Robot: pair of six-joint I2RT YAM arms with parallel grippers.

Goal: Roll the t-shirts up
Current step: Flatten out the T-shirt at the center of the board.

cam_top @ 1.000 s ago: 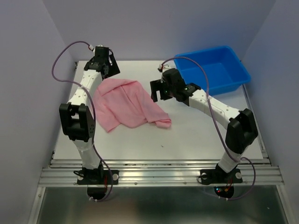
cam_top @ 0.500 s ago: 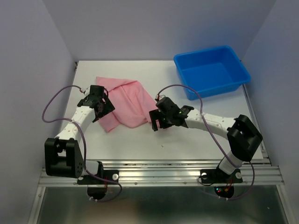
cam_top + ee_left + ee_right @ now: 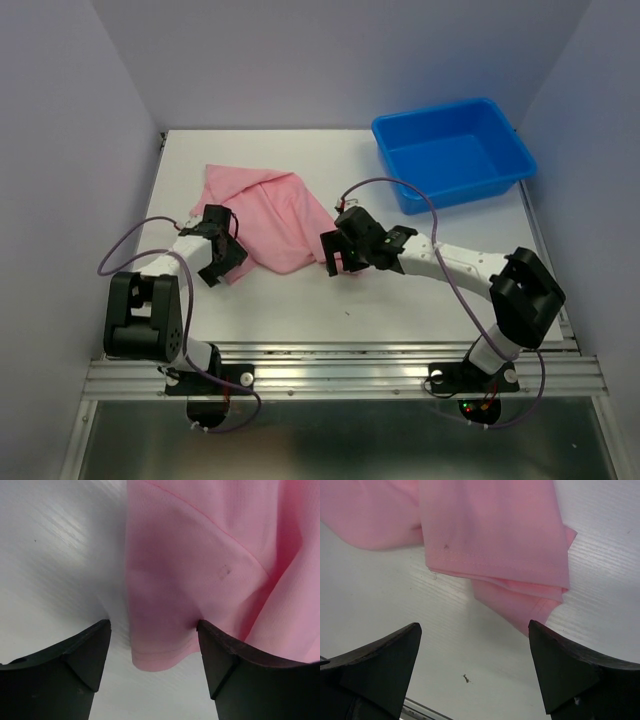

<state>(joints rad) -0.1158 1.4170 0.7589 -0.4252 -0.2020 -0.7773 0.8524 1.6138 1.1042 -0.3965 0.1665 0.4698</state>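
On the white table (image 3: 400,300), left of centre, the t-shirt (image 3: 268,212) lies crumpled and loosely folded over itself, a light pink heap spreading from the far left toward the middle, with doubled layers at its near right corner. The blue bin (image 3: 462,192) sits at the far right, well apart from the shirt. The left gripper (image 3: 228,262) is down low at the shirt's near left corner. In the left wrist view, the left gripper (image 3: 155,630) has its jaws spread wide, with the rounded hem of the t-shirt (image 3: 210,570) lying between them, the right finger against or just beside the cloth and the left finger on bare table. It is released, not pinching anything. The right gripper (image 3: 337,262) is at the shirt's near right edge, arm stretched in from the right. In the right wrist view, the right gripper (image 3: 475,630) is also spread wide and released, with bare table between the fingers. The stitched hem and folded corner of the t-shirt (image 3: 495,535) lie just ahead of the tips, the corner near the right finger; I cannot tell whether it touches. A small dark speck sits on the fabric near the hem.
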